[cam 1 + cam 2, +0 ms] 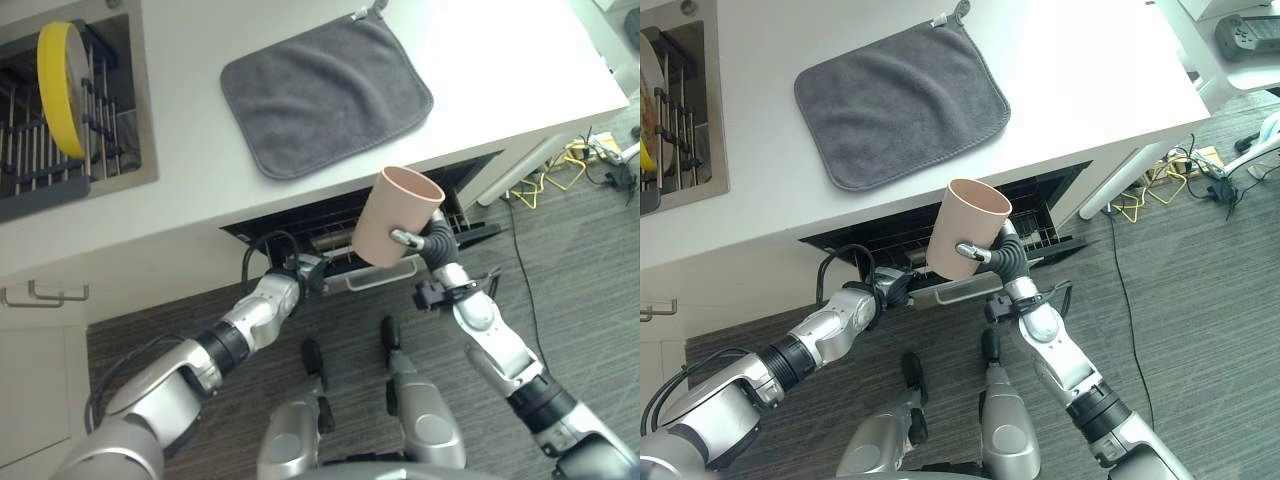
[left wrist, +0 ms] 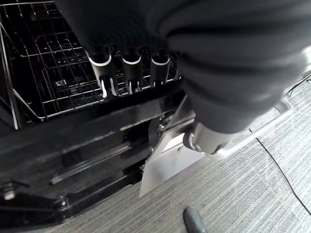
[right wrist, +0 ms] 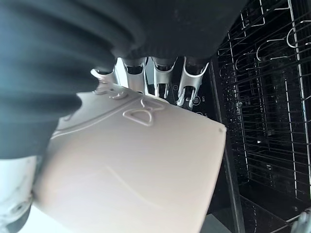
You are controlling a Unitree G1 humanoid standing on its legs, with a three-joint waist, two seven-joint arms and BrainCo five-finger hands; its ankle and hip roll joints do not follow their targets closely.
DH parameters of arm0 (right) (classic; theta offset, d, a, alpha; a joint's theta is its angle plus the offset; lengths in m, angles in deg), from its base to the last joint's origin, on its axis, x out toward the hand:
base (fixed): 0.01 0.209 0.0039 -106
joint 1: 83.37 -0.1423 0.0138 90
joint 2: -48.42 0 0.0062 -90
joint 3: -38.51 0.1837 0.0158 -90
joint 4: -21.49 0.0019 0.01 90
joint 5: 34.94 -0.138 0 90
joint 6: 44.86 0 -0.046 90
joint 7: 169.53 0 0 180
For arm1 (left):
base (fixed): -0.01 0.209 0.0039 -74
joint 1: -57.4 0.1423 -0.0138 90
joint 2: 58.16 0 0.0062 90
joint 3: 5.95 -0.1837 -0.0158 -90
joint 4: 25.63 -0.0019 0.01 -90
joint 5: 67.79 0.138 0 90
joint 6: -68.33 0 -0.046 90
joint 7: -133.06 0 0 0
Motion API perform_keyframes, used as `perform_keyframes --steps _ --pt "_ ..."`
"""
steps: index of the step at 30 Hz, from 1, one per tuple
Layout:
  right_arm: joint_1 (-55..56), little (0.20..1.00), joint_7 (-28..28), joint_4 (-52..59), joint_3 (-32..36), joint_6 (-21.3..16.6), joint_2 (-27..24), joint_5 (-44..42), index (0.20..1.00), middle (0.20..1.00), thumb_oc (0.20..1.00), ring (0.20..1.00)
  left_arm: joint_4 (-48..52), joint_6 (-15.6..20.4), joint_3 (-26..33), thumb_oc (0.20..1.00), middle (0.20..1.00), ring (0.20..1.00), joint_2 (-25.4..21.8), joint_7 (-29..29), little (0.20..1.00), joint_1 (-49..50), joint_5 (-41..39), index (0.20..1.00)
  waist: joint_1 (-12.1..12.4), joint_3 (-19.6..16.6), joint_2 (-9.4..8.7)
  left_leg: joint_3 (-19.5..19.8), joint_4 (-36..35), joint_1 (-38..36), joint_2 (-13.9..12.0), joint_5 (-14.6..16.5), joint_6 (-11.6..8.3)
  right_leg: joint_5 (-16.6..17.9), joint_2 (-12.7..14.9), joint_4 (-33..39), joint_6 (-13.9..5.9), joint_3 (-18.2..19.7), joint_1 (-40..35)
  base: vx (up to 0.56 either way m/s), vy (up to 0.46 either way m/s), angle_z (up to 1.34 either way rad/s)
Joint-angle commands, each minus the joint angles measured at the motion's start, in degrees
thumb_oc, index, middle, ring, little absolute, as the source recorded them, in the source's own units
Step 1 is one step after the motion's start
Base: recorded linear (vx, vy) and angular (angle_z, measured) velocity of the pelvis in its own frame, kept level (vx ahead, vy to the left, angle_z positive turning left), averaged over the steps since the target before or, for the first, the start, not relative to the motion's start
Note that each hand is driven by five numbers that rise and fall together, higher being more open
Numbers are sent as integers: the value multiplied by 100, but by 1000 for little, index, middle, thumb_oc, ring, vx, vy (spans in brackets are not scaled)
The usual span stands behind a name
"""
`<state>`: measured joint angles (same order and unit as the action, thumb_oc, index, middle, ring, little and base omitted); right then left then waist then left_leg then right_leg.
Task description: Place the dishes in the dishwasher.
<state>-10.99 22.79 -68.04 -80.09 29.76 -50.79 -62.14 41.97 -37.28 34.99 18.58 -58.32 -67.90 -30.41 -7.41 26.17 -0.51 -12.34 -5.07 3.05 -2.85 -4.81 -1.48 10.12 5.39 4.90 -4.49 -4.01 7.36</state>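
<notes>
Pink cup [image 1: 398, 216], held upright in the curled right hand [image 1: 424, 241] just off the counter's [image 1: 190, 200] front edge, above the dishwasher rack [image 2: 58, 73].
Left hand [image 1: 303, 275]: fingers hooked over the rack's front rim. Counter: grey cloth [image 1: 325, 92]; yellow plate [image 1: 60, 88] in sink rack.

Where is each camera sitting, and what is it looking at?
Left eye view: on the head, looking down at the counter, grey towel, both arms.
Right eye view: beside it, same scene; right hand holds the pink cup.
Left wrist view: along the left hand at the dishwasher rack.
Right wrist view: along the right hand, cup close up.
All share the dishwasher.
</notes>
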Motion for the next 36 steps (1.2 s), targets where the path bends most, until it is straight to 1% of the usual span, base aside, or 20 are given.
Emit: perform_keyframes --steps 1,2,5,6,9,14,17,18,20,23,24,25,26,27,28,31,32,33,35,36 --pt "-295 200 2 500 142 -371 -51 -136 200 200 200 200 -124 355 -310 200 200 200 239 -1215 200 297 -383 200 -51 22 72 66 703 253 -92 286 17 -712 265 -964 -198 -339 58 0 0 0" --pt "-307 200 -8 489 160 -366 -49 -145 200 200 200 200 -151 515 -337 200 200 200 237 -1426 200 281 -359 200 -58 20 75 60 709 264 -91 292 17 -713 270 -969 -201 -341 71 0 0 0" --pt "-427 200 13 444 122 -345 -33 -184 200 200 200 200 -169 807 -599 200 200 200 254 -2108 200 203 -319 200 -90 31 69 41 707 247 -103 296 13 -714 273 -975 -215 -353 67 0 0 0" --pt "-487 200 13 426 102 -323 -22 -211 200 200 200 200 -211 882 -729 200 200 200 281 -2375 200 150 -331 200 -112 38 62 37 702 238 -106 300 12 -718 271 -980 -220 -350 71 0 0 0" --pt "-640 200 85 389 7 -266 30 -232 200 200 200 200 -193 958 -987 200 200 200 312 -2729 200 13 -403 200 -143 58 56 12 695 234 -114 305 8 -718 271 -981 -232 -344 80 0 0 0" --pt "-758 200 134 367 -87 -228 86 -231 200 200 200 200 -102 886 -1190 200 200 200 314 -2772 200 -159 -542 200 -172 74 61 -28 692 244 -121 313 8 -711 284 -977 -251 -335 97 0 0 0" --pt "-789 200 153 357 -105 -228 123 -214 200 200 200 200 -77 718 -1180 200 200 200 317 -2546 200 -200 -667 200 -167 80 60 -35 713 266 -119 314 10 -719 276 -1002 -253 -322 119 0 0 0" --pt "-774 200 149 350 -102 -244 127 -211 200 200 200 200 -118 514 -1143 1000 1000 1000 341 -2306 1000 -181 -771 1000 -154 78 53 -27 720 270 -122 317 15 -724 276 -1015 -250 -323 123 0 0 0" --pt "-701 200 117 367 -89 -273 124 -188 200 200 200 200 -220 384 -1003 1000 1000 1000 381 -1987 1000 -103 -728 1000 -126 70 45 -26 740 273 -128 324 22 -729 283 -1016 -248 -332 111 0 0 0" --pt "-613 200 127 414 -71 -298 111 -174 200 200 200 200 -375 438 -779 1000 1000 1000 406 -1304 1000 59 -901 1000 -82 53 44 -6 765 284 -125 326 33 -730 281 -1034 -229 -341 117 0 0 0" --pt "-547 200 115 429 -37 -351 79 -160 200 200 200 200 -351 478 -602 1000 1000 1000 395 -844 1000 179 -1106 1000 -48 56 53 13 778 301 -122 319 39 -734 279 -1037 -214 -350 115 0 0 0" --pt "-517 200 121 443 -29 -366 69 -148 200 200 200 200 -329 527 -529 1000 1000 1000 387 -616 1000 234 -1182 1000 -36 57 56 20 785 307 -121 318 39 -735 280 -1041 -210 -354 116 0 0 0" --pt "-466 200 154 464 -16 -394 52 -126 200 200 200 200 -273 589 -383 1000 1000 1000 373 -242 1000 316 -1298 1000 -6 58 66 37 798 321 -114 318 42 -739 282 -1047 -197 -364 117 0 0 0" --pt "-448 200 162 478 -1 -398 42 -124 200 200 200 200 -235 612 -319 1000 1000 1000 358 -132 1000 344 -1341 1000 8 62 70 44 802 325 -111 318 44 -740 283 -1050 -192 -368 118 0 0 0" --pt "-387 200 168 526 43 -398 11 -125 200 200 200 200 -127 701 -147 1000 1000 1000 302 118 1000 431 -1421 1000 34 71 82 54 812 330 -107 316 46 -743 283 -1058 -182 -375 118 0 0 0" --pt "-130 200 184 643 122 -507 -108 -102 200 200 200 200 363 1082 319 1000 1000 1000 50 1274 1000 721 -1851 1000 120 80 122 79 832 346 -80 317 54 -740 304 -1053 -160 -417 96 0 0 0" --pt "-73 200 179 667 146 -532 -123 -94 200 200 200 200 508 1145 424 1000 1000 1000 -8 1504 1000 778 -1901 1000 140 82 127 85 835 355 -74 315 56 -738 307 -1047 -157 -426 93 0 0 0" --pt "100 200 235 701 172 -656 -149 -33 200 200 200 200 831 1456 800 1000 1000 1000 -146 2278 1000 967 -2121 1000 222 93 127 104 858 380 -63 307 61 -723 319 -1057 -144 -452 99 0 0 0" --pt "183 200 254 734 193 -689 -139 2 200 200 200 200 945 1666 1024 1000 1000 1000 -168 2651 1000 1090 -2149 1000 252 93 119 122 880 400 -56 307 66 -727 322 -1082 -137 -465 118 6 1 2" --pt "207 200 261 734 197 -698 -130 15 200 200 200 200 987 1734 1127 1000 1000 1000 -180 2736 1000 1143 -2134 1000 263 85 117 130 880 402 -54 306 65 -732 321 -1083 -135 -469 116 16 3 6"
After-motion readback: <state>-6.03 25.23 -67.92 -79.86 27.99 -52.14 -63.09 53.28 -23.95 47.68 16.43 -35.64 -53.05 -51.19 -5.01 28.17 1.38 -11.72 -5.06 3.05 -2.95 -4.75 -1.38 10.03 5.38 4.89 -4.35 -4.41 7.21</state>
